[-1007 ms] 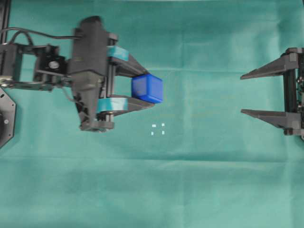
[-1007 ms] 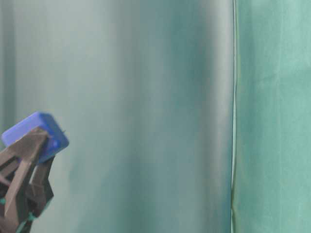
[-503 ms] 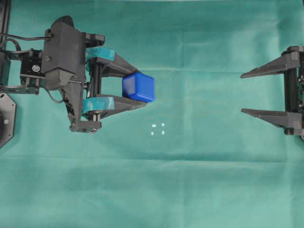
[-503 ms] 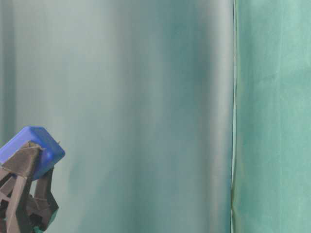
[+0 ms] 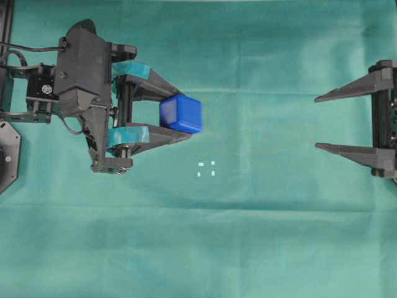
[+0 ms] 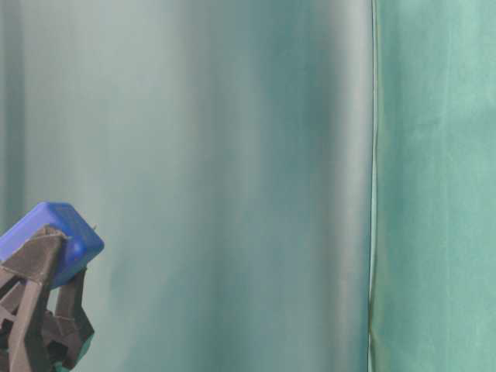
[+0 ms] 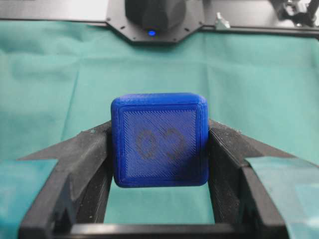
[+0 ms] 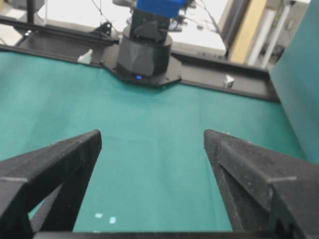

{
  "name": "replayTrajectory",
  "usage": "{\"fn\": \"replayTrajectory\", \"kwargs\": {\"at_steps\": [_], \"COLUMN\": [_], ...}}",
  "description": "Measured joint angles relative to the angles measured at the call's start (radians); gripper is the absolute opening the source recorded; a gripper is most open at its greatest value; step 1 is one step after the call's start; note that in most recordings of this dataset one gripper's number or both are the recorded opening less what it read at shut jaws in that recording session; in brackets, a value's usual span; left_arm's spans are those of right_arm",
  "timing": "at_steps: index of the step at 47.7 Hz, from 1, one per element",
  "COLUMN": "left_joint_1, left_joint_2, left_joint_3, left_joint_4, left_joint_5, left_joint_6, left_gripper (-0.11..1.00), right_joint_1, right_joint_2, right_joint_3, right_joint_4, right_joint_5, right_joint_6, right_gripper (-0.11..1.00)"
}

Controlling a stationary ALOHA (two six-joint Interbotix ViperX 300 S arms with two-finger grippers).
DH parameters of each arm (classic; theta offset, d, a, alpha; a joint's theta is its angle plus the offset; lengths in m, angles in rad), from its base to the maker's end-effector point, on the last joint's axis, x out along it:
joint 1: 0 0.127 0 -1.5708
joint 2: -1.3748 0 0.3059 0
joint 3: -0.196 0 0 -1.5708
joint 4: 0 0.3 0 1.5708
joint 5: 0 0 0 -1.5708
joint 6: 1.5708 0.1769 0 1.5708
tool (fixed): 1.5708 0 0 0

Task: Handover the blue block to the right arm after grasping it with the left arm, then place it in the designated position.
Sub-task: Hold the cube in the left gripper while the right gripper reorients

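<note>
The blue block (image 5: 181,113) is clamped between the teal-taped fingers of my left gripper (image 5: 186,115), held up off the green cloth at the left of the overhead view. In the left wrist view the blue block (image 7: 159,140) fills the gap between both fingers, a faint embossed mark facing the camera. The table-level view shows the blue block (image 6: 53,239) tilted in the fingertips at the lower left. My right gripper (image 5: 316,122) waits wide open at the right edge with nothing in it, also seen as my right gripper (image 8: 152,139). The designated position (image 5: 206,169), small white marks, lies below and right of the block.
Green cloth (image 5: 248,236) covers the whole table. The left arm's black base (image 8: 144,55) stands at the far end in the right wrist view. A vertical green curtain seam (image 6: 373,186) runs down the table-level view.
Over the last second my left gripper drew back leftward with the block; in the last half second it held still. The right gripper has not moved.
</note>
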Motion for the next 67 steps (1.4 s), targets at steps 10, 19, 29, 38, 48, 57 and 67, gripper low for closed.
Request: {"fn": "replayTrajectory", "kwargs": {"at_steps": [10,19,29,38,48,57,67], "left_joint_1": [0.0,0.002,0.002,0.0,0.0,0.0,0.0], "left_joint_2": [0.0,0.002,0.002,0.002,0.003,0.003,0.002], "left_joint_3": [0.0,0.0,0.0,0.008,0.009,0.011,0.011], "left_joint_4": [0.0,0.0,0.0,-0.002,-0.003,-0.003,-0.002], "left_joint_5": [0.0,0.0,0.0,0.002,0.0,0.002,0.003], "left_joint_6": [-0.005,-0.005,-0.005,-0.006,-0.006,-0.006,-0.006], "left_gripper": [0.47,0.47,0.47,0.47,0.47,0.47,0.47], "right_joint_1": [0.002,0.0,0.0,0.0,0.0,0.002,0.003], "right_joint_2": [0.0,0.005,0.008,0.009,0.012,0.017,0.017], "right_joint_3": [-0.035,-0.069,-0.101,-0.127,-0.132,-0.133,-0.135], "right_joint_4": [-0.103,-0.206,-0.354,-0.454,-0.554,-0.586,-0.6], "right_joint_5": [0.04,0.086,0.089,0.094,0.12,0.132,0.132], "right_joint_6": [-0.058,-0.152,-0.302,-0.413,-0.511,-0.531,-0.532], "right_gripper": [0.94,0.94,0.94,0.94,0.94,0.94,0.94]}}
